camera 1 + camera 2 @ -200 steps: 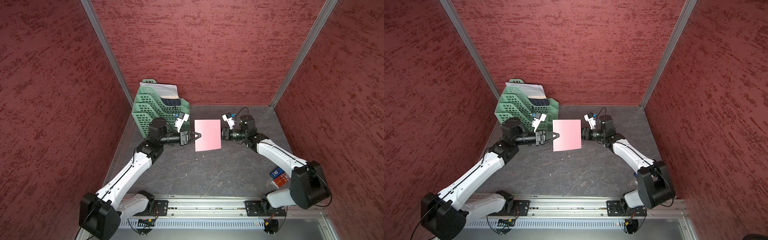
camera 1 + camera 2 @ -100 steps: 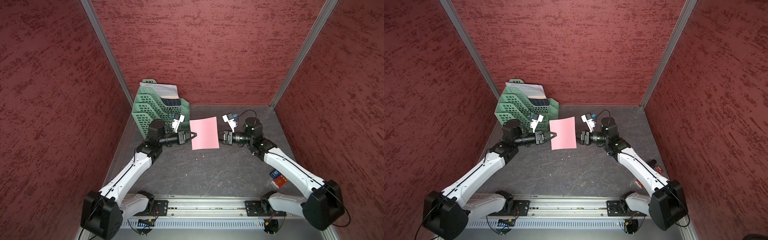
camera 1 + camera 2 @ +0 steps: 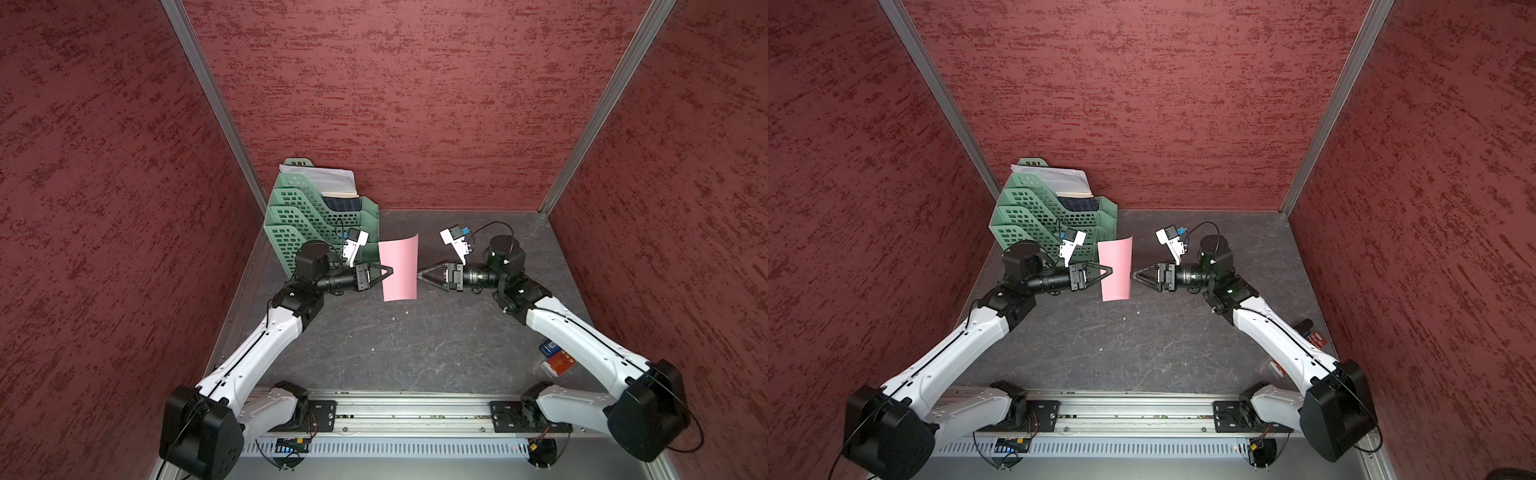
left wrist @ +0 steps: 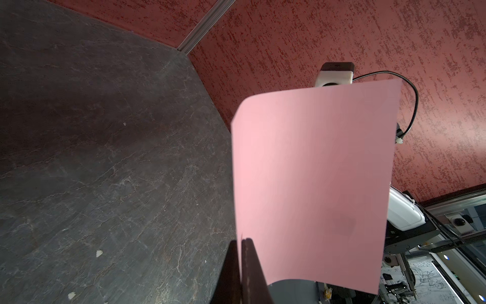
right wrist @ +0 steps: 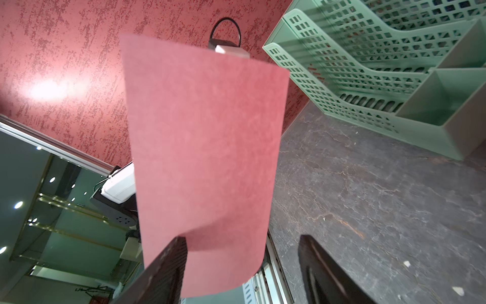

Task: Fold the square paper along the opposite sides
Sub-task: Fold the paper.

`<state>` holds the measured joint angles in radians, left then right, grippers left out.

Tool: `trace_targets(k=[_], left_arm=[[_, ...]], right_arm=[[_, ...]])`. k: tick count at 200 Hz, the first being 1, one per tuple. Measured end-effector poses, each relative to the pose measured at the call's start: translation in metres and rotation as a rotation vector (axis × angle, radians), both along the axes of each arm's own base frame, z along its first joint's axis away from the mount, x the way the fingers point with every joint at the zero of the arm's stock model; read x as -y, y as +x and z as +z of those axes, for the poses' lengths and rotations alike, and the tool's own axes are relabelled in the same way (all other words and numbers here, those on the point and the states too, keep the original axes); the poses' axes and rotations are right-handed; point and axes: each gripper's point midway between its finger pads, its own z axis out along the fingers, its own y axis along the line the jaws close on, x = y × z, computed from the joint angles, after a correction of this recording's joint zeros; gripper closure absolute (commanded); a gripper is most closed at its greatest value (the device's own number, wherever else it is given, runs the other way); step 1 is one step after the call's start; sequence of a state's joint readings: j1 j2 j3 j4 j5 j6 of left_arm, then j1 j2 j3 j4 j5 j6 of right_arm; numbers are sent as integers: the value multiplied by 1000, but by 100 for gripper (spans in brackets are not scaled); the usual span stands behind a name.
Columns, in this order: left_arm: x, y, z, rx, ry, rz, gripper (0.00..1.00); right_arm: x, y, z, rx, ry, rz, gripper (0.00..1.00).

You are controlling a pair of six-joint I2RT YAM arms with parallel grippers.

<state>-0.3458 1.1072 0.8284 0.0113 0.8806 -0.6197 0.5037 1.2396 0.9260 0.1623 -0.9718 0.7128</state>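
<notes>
- Count: you have one square paper point(image 3: 400, 266), two claws, one green tray point(image 3: 307, 216), and one stack of white printed papers point(image 3: 322, 176) in the tray's top tier.
- You also have two small packets, a blue packet point(image 3: 549, 347) and an orange packet point(image 3: 562, 360). They lie side by side at the right edge of the tabletop point(image 3: 395, 340).
- The left claw point(image 3: 390, 272) is pressed together on the paper's left edge, about halfway along it. In the left wrist view its dark fingers point(image 4: 249, 268) are closed with the sheet's edge pinched between them.
- The right claw point(image 3: 419, 274) is spread. In the right wrist view its fingers point(image 5: 323, 271) stand well apart, and the sheet's near edge hangs into the gap close to one of them. You cannot tell whether the paper touches that finger. In both top views the claw tips sit just at the paper's right edge.
- Location: the paper hangs in the air above the tabletop, between the two claws and just in front of the green tray.
- Orientation: from above the sheet looks like a narrow rectangle. Its long axis runs from the rail point(image 3: 395, 409) side toward the back wall point(image 3: 395, 104), crosswise to the line joining the claws. The sheet is bowed, and its far right corner curls upward.
</notes>
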Motion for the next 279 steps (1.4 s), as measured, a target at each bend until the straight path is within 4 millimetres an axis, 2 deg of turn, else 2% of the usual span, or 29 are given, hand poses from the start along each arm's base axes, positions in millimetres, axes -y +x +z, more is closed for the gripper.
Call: trace_targets(k=[59,126,182,279], left_arm=[[0,-3,0,4,-2,-5,100],[1,-10,7,23,-15,-30,100],[3,-21,16,46,-33,-71,100],[9,-36,21,55,-48,-138,100]], right_arm=[[-17,1,-14,-48,2,53,32],[-33,-5,-4,-28,15,119,37],[-37,-11,1,1,7,177,53],[-43,-26,3,8,-25,273,53]])
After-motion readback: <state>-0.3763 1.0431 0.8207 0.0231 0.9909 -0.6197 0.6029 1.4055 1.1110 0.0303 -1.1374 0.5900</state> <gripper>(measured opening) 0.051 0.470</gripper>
